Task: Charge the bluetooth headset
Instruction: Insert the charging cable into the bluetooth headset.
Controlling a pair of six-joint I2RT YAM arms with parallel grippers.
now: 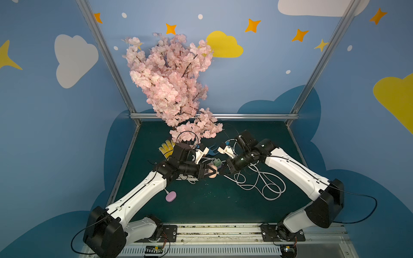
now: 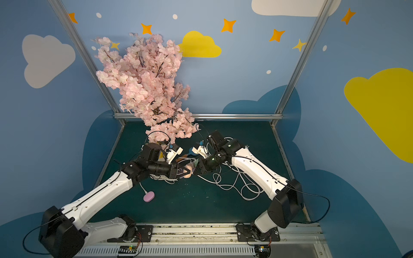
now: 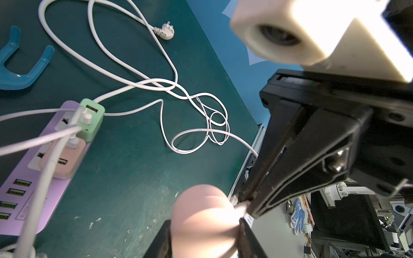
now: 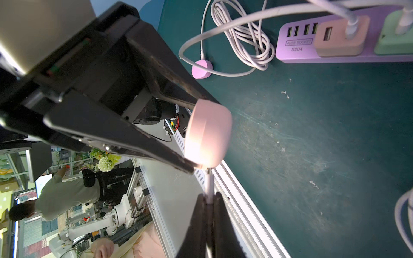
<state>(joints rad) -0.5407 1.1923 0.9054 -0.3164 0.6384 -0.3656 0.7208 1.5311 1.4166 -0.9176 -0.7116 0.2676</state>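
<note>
Blue walls [image 1: 268, 89] painted with clouds and stars enclosed a dark green bench [image 4: 324, 145]. Left fingers [image 4: 125, 136] clamped the pink earbud charging case [image 4: 207, 134] at their tips, above the bench centre. Right fingers [image 4: 194, 223], closed narrow, pinched the white cable plug [image 4: 208, 182], its tip touching the case; full seating could not be confirmed. Caution: off-axis pressure could twist the rounded case out of the tip grip, or skid the plug off the port. Legible on the lilac power strip [image 4: 297, 51]: "4USB SOCKET", "S204".
</note>
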